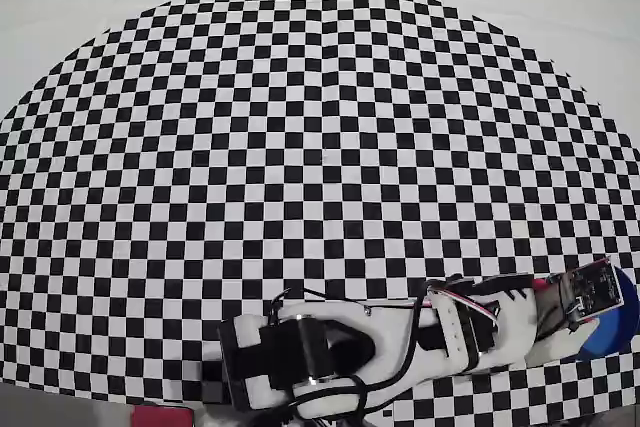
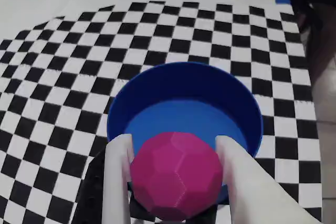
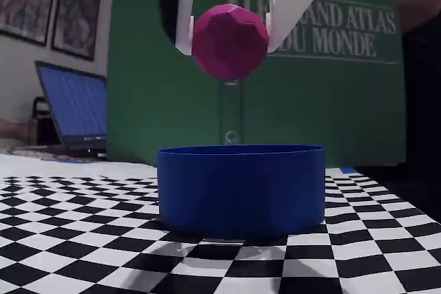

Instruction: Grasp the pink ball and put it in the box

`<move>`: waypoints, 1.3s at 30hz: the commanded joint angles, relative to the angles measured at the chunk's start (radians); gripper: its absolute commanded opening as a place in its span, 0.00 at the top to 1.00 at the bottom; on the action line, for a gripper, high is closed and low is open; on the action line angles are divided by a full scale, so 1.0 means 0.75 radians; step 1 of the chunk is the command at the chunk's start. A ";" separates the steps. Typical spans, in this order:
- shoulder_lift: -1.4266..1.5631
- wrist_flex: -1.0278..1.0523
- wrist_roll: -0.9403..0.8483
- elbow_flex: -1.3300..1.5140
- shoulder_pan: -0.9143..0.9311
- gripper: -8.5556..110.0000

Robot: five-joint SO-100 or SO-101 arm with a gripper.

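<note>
Ball [image 3: 229, 41] above box [image 3: 241, 187], overhead view blind.

Clear air separates the ball [image 3: 229, 41], held in the gripper [image 3: 229, 49], from the box [image 3: 241, 187] rim directly below; the box's inside is bare.
</note>
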 commanded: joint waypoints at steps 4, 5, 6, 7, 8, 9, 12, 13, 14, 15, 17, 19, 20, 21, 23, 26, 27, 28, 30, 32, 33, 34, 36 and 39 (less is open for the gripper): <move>-0.102 -0.045 -0.014 -0.133 0.033 0.93; -0.123 -0.051 -0.014 -0.147 0.035 0.93; -0.141 -0.059 -0.014 -0.157 0.037 0.93; -0.160 -0.061 -0.014 -0.172 0.037 0.93; -0.178 -0.063 -0.014 -0.186 0.037 0.93; -0.192 -0.063 -0.014 -0.198 0.037 0.93; -0.239 -0.065 -0.014 -0.237 0.037 0.93; -0.258 -0.065 -0.014 -0.250 0.035 0.93; -0.274 -0.067 -0.014 -0.262 0.031 0.93; -0.292 -0.072 -0.014 -0.274 0.027 0.93; -0.327 -0.080 -0.014 -0.297 0.025 0.93; -0.360 -0.086 -0.014 -0.321 0.022 0.93; -0.374 -0.086 -0.014 -0.333 0.020 0.93; -0.389 -0.086 -0.014 -0.346 0.018 0.93; -0.415 -0.088 -0.014 -0.368 0.018 0.93; -0.456 -0.088 -0.014 -0.403 0.018 0.93; -0.470 -0.088 -0.014 -0.415 0.018 0.93; -0.485 -0.088 -0.014 -0.427 0.018 0.93; -0.511 -0.088 -0.014 -0.450 0.020 0.93; -0.540 -0.088 -0.014 -0.470 0.020 0.93; -0.552 -0.088 -0.014 -0.481 0.018 0.93; -0.565 -0.088 -0.014 -0.491 0.018 0.93; -0.591 -0.088 -0.014 -0.507 0.014 0.93; -0.624 -0.088 -0.014 -0.530 0.008 0.93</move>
